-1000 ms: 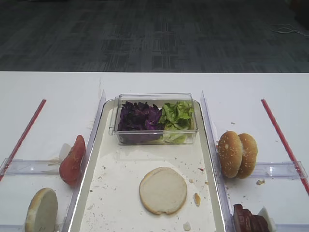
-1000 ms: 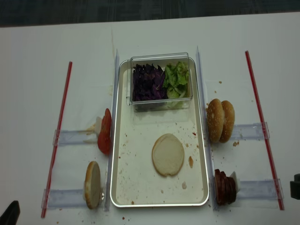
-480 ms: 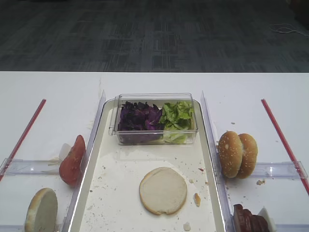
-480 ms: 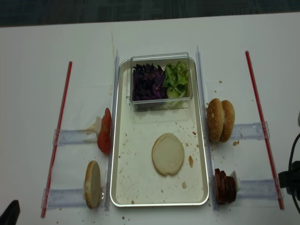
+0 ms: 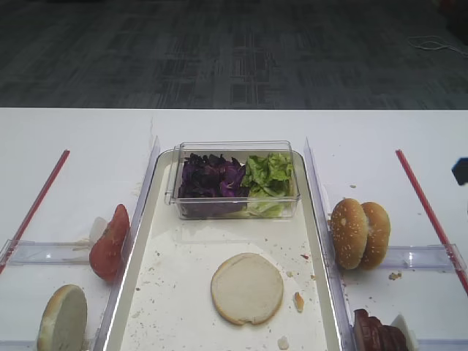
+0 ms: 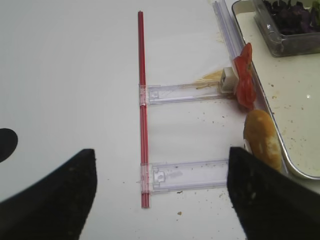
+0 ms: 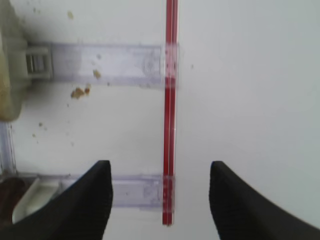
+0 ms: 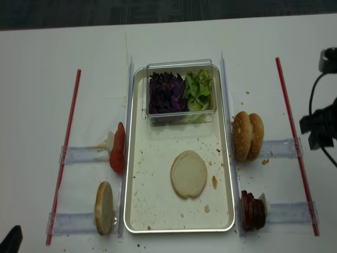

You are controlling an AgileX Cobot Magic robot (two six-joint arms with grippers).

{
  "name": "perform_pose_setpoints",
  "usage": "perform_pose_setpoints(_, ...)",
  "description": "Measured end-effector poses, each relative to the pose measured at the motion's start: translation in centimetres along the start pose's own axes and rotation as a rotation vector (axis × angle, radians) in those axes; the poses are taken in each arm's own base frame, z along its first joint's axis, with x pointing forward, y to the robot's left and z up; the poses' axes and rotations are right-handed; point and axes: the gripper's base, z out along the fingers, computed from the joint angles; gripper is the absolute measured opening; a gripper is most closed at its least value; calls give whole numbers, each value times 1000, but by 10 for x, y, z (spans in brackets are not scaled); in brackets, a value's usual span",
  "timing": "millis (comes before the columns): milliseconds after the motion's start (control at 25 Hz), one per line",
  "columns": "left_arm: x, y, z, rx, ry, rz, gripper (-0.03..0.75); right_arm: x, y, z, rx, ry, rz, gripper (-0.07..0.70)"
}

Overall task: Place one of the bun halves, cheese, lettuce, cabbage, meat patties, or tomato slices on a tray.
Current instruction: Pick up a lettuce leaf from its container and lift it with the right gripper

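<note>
Right wrist view: open right pincer (image 7: 159,200) straddles red strip (image 7: 170,100).

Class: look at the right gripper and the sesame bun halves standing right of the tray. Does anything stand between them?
Nothing visible blocks it. The right gripper, jaws open, hovers by the red strip; between it and the sesame bun halves lie only bare table, crumbs and a flat clear rail.

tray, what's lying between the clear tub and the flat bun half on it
Nothing but bare tray floor with scattered crumbs lies between the clear tub of cabbage and lettuce and the flat bun half; the exterior high view shows this.
</note>
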Motion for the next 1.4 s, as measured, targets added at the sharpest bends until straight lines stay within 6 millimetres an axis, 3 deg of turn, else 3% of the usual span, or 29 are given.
perform_pose_setpoints(160, 0, 0, 0, 0, 0, 0, 533, -60, -3, 10, -2, -6, -10, 469)
perform_pose_setpoints(400, 0, 0, 0, 0, 0, 0, 533, -130, -8, 32, -5, 18, -20, 469)
perform_pose_setpoints(560, 0, 0, 0, 0, 0, 0, 533, -157, -10, 41, -8, 41, -24, 469)
perform_pose_setpoints(720, 0, 0, 0, 0, 0, 0, 533, -165, 1, 44, -12, 49, -57, 469)
perform_pose_setpoints(880, 0, 0, 0, 0, 0, 0, 533, -166, 47, 45, -27, 21, -171, 468)
perform_pose_setpoints(1200, 0, 0, 0, 0, 0, 0, 533, -147, 173, 47, -138, -95, -448, 468)
perform_pose_setpoints(1280, 0, 0, 0, 0, 0, 0, 533, -141, 192, 50, -142, -115, -506, 469)
perform_pose_setpoints(1400, 0, 0, 0, 0, 0, 0, 534, -142, 198, 56, -140, -128, -515, 469)
